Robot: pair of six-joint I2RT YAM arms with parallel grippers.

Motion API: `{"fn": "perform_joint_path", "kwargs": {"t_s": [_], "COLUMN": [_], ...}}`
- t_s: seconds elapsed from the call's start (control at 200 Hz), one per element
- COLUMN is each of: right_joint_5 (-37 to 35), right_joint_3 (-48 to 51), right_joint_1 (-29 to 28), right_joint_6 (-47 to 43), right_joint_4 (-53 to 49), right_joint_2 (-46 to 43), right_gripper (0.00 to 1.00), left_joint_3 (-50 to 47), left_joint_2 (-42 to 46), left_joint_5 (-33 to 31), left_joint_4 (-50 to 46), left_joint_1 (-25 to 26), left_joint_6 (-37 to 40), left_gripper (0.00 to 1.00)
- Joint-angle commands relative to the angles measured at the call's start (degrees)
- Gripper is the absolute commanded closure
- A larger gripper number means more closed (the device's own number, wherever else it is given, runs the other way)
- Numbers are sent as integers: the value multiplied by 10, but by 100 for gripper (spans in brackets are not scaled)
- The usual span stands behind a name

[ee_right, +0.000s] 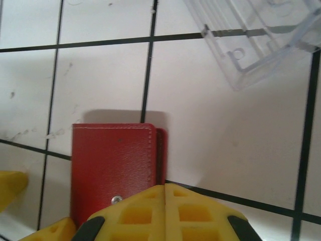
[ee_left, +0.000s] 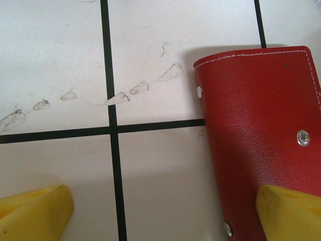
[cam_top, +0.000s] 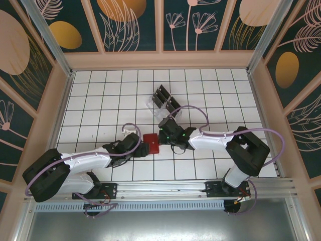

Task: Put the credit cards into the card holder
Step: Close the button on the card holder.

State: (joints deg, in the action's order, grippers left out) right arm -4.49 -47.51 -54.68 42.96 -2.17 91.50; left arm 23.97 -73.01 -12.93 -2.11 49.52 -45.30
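Observation:
The card holder (cam_top: 151, 143) is a small red wallet lying closed on the white tiles between my two grippers. Dark credit cards (cam_top: 161, 98) stand in a clear slotted rack (cam_top: 164, 102) further back. My left gripper (ee_left: 160, 218) is open, and its right fingertip (ee_left: 291, 211) rests over the near end of the card holder (ee_left: 261, 125). My right gripper (ee_right: 165, 188) is shut, its yellow fingers pressed together with nothing seen between them, right at the near right edge of the card holder (ee_right: 113, 160).
The clear rack (ee_right: 256, 40) lies just beyond and to the right of the wallet. Wooden walls with painted panels (cam_top: 160, 55) enclose the gridded table on three sides. Both arms reach in from the rail (cam_top: 160, 193) at the near edge.

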Motion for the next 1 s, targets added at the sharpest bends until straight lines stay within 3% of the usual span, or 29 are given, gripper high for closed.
{"fn": "perform_joint_path", "kwargs": {"t_s": [0.0, 0.996], "right_joint_5": [29, 55], "right_joint_3": [6, -43], "right_joint_1": [3, -20], "right_joint_6": [22, 43], "right_joint_4": [40, 102], "right_joint_2": [-20, 90], "right_gripper": [100, 100], "left_joint_3": [-23, -32], "left_joint_2": [-13, -14], "left_joint_5": [-2, 7], "left_joint_4": [-14, -1], "left_joint_1": [-5, -4], "left_joint_6": [-11, -13], "left_gripper": [5, 5]}}
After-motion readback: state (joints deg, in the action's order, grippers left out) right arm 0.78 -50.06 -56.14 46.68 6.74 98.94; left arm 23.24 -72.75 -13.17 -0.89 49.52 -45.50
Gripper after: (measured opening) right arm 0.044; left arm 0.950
